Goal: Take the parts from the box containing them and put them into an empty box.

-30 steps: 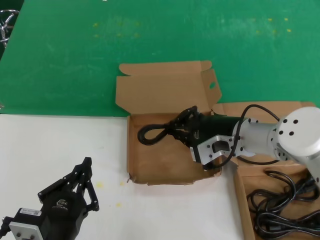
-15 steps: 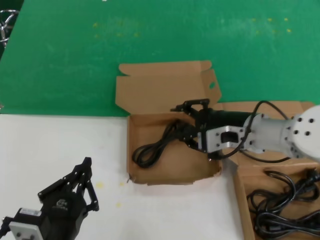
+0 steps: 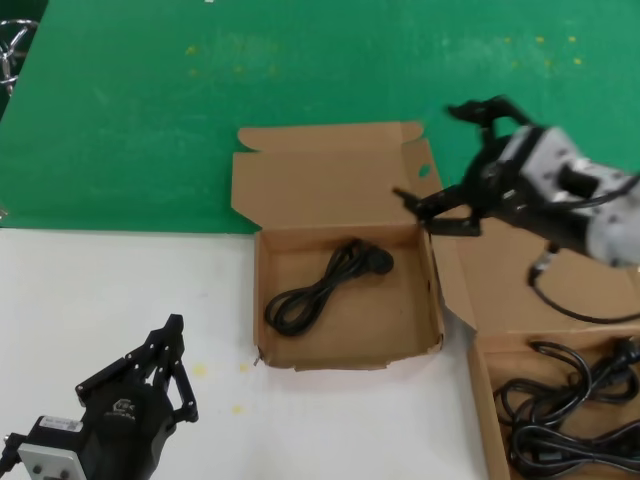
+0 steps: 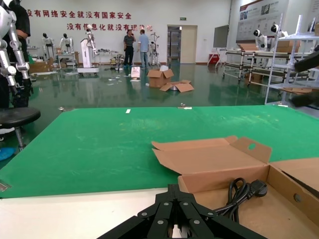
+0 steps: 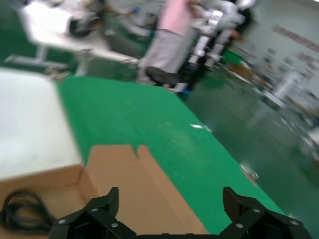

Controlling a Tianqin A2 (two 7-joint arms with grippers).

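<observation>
- Right gripper (image 3: 455,160) hangs wide open and holds nothing, above the left box's (image 3: 430,300) raised lid.
- One coiled black cable (image 3: 322,287) lies inside that box.
- Left gripper (image 3: 165,345) rests narrowed over the white counter (image 3: 110,290).
- More cables fill the box containing them (image 3: 487,400).

- Bright, even overhead light; shadows are soft and faint.
- Right gripper (image 3: 455,165) is motion-blurred.
- Right wrist view is blurred beyond the gripper fingers.
- Glossy floor (image 4: 149,92) reflects light.

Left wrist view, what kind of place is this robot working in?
Probably a robotics lab or factory hall: humanoid robots line the far wall, metal racks hold gear, and cardboard boxes lie on a glossy green floor.
</observation>
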